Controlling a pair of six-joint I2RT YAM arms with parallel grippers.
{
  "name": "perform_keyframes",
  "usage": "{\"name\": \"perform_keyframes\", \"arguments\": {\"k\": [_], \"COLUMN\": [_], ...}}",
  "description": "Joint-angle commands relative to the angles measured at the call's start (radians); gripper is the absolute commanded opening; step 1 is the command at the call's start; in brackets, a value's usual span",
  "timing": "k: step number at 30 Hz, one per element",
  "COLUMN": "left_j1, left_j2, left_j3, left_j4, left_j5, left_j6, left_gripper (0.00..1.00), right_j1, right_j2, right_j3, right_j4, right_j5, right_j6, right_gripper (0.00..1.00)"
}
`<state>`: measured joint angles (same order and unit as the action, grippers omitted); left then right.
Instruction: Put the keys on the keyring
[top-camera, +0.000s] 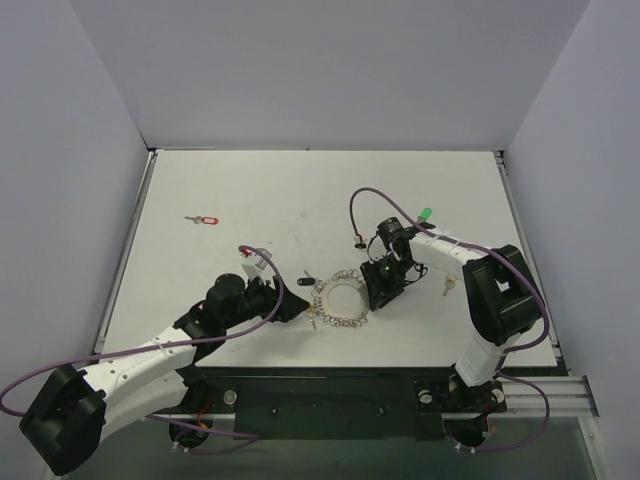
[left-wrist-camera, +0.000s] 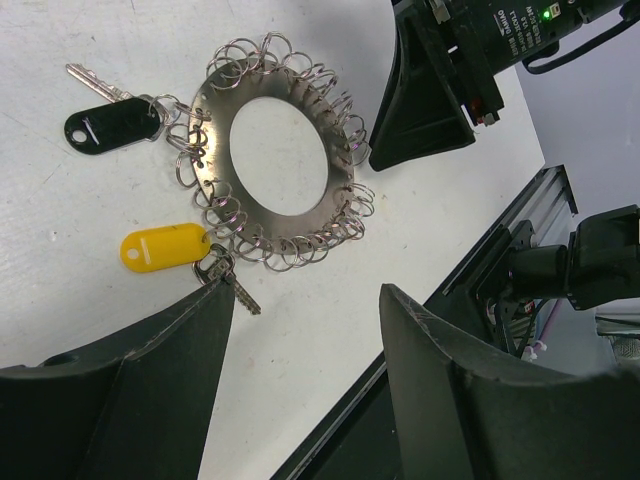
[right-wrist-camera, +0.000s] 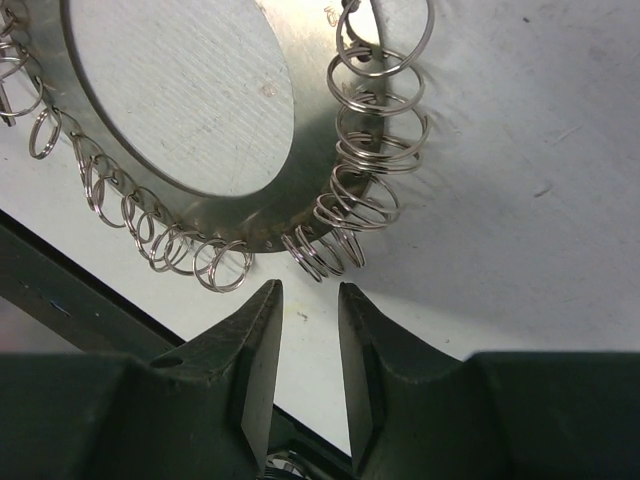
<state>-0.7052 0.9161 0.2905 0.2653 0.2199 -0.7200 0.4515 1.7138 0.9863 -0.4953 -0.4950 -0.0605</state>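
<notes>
The keyring is a flat silver hoop edged with small wire rings, lying between my grippers. In the left wrist view the keyring has a dark-headed key and a yellow-headed key hanging on its left rim rings. My left gripper is open and empty, just short of the yellow key. My right gripper is open by a narrow gap and empty, its tips just off the hoop's rim. A red key lies far left and a green key far right.
Another small key lies right of my right gripper. The table's near edge with a black rail runs close in front of the keyring. Grey walls enclose the table at back and sides. My right gripper stands at the hoop's right side.
</notes>
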Motion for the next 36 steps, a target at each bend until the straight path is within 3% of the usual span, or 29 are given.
{"name": "perform_keyframes", "arguments": {"k": [1, 25, 36], "left_j1": [-0.002, -0.002, -0.004], "left_j2": [-0.016, -0.002, 0.007], "left_j3": [0.021, 0.026, 0.027], "left_j4": [0.023, 0.026, 0.031], "left_j5": [-0.008, -0.004, 0.001], "left_j6": [0.014, 0.017, 0.014], "left_gripper": [0.7, 0.7, 0.7], "right_j1": [0.001, 0.029, 0.052], "right_j2": [0.018, 0.02, 0.018], "right_j3": [0.032, 0.051, 0.072], "right_j4": [-0.034, -0.049, -0.057], "right_j5": [-0.042, -0.045, 0.033], "right_j6": [0.019, -0.009, -0.009], "right_gripper": [0.25, 0.2, 0.2]}}
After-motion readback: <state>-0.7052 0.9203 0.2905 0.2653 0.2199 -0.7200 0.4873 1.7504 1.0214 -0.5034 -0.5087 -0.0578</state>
